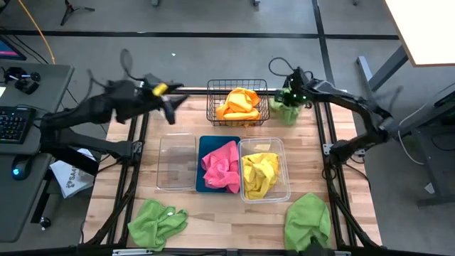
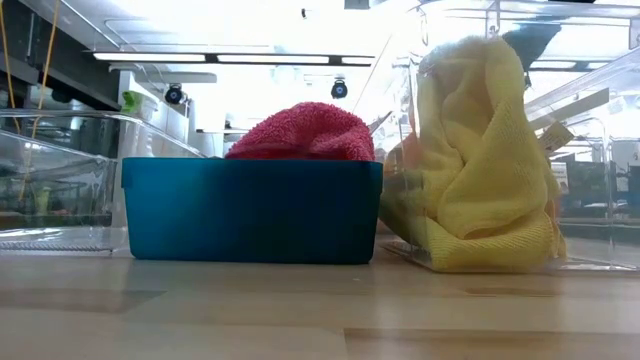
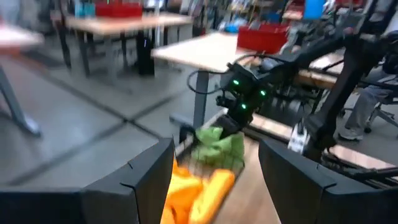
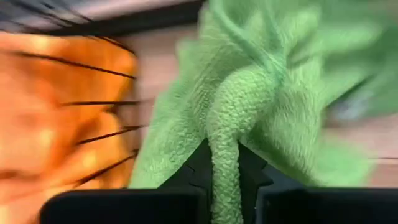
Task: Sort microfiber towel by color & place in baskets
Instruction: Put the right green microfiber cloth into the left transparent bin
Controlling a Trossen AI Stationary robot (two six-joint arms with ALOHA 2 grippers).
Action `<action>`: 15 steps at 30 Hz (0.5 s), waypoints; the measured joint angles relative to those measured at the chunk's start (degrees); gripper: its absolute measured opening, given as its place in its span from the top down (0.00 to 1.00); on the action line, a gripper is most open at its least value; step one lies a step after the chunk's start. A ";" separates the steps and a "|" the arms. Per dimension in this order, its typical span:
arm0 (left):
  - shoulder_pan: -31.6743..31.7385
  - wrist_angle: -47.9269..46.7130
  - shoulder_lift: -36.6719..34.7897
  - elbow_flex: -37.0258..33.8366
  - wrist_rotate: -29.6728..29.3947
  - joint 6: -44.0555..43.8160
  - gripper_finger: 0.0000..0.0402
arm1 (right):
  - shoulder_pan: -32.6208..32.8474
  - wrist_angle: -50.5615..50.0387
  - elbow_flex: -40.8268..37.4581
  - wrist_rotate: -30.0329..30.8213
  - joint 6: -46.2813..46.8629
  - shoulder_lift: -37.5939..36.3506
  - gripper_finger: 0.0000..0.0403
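Observation:
My right gripper [image 1: 288,97] is shut on a green towel [image 1: 285,111] just right of the black wire basket [image 1: 211,107], which holds orange towels [image 1: 239,104]. My left gripper [image 1: 170,101] is open in the air left of that basket; its wrist view shows the orange towels [image 3: 199,190] and the green towel [image 3: 221,147]. Nearer lie an empty clear tub [image 1: 176,163], a blue tub [image 1: 206,146] with a pink towel [image 1: 222,165], and a clear tub [image 1: 284,171] with a yellow towel [image 1: 261,173]. Two more green towels [image 1: 158,222] [image 1: 307,220] lie by the near edge. My right gripper pinches a raised fold of the green towel [image 4: 224,149] between its two fingers [image 4: 252,174], coming from above. The rest of the towel [image 3: 221,147] hangs bunched below the gripper beside the wire basket. Whether its lower end rests on the table I cannot tell.
In the low view the blue tub [image 2: 250,210] with the pink towel [image 2: 305,132] stands between the clear tubs [image 2: 50,180]; the yellow towel [image 2: 480,160] fills the right one. Bare wood [image 1: 234,220] lies between the two near green towels. A desk with a keyboard [image 1: 14,124] stands left of the table.

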 joint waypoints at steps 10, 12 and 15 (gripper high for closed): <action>-0.81 -4.84 -8.24 2.75 1.35 9.13 0.44 | 26.56 15.50 10.07 21.27 5.76 -13.21 0.99; -0.81 -6.87 -9.46 2.75 2.09 9.12 0.44 | 32.96 24.62 11.16 24.77 4.26 -11.32 0.99; -0.81 -8.15 -10.57 2.75 3.03 9.11 0.44 | 40.32 36.98 12.79 26.02 1.76 -5.91 0.99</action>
